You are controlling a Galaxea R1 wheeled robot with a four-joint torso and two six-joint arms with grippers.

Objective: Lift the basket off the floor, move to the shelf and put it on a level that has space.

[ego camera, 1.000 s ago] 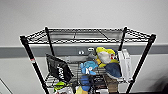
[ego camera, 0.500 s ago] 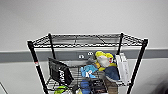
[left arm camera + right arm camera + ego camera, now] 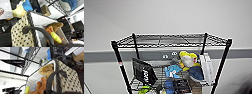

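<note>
Basket (image 3: 20,33) first: it hangs between my two arms, off the floor, close against the lower tiers of the shelf (image 3: 121,65). Its checker-woven wall and dark braided rim (image 3: 57,75) show in both wrist views, with a brown plush toy (image 3: 45,70) lying on the pale lining (image 3: 41,20) inside. One dark loop handle (image 3: 37,30) arches up on my left side and another (image 3: 53,78) on my right. My left hand and my right hand are each pinching a handle.

From my head view the top level (image 3: 171,40) of the black wire rack is bare, while the tier beneath it, nearer me, holds plush toys (image 3: 187,60) and flat white boxes (image 3: 207,67) to the right. So I judge the lift and the approach as done; raising the basket to the bare level and setting it down is what remains.
</note>
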